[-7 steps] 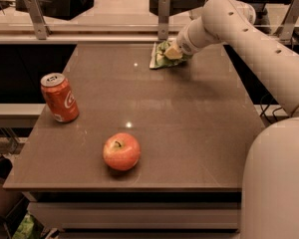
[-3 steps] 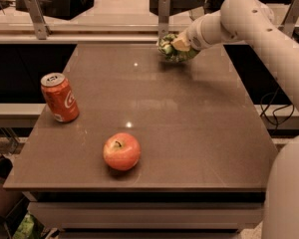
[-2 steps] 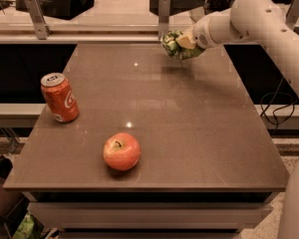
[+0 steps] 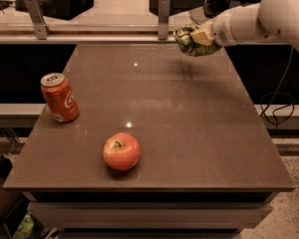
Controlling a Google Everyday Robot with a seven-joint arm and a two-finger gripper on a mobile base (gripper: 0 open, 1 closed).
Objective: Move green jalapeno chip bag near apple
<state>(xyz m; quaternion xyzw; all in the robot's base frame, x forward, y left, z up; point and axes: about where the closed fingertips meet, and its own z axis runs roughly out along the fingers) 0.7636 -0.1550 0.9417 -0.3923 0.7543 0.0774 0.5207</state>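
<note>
The green jalapeno chip bag [image 4: 188, 40] is crumpled in my gripper [image 4: 198, 38], held in the air above the far right part of the table. The gripper is shut on the bag, at the end of my white arm that comes in from the right. The red-orange apple [image 4: 121, 151] sits on the table near the front edge, left of centre, far from the bag.
A red soda can [image 4: 59, 97] stands upright on the left side of the brown table [image 4: 199, 133]. A counter with metal posts [image 4: 163, 17] and dark boxes runs behind the table. Cables hang at the right.
The gripper has lifted the chip bag off the far table surface and raised it higher; the arm has swung up and right. The apple and the can have not moved.
</note>
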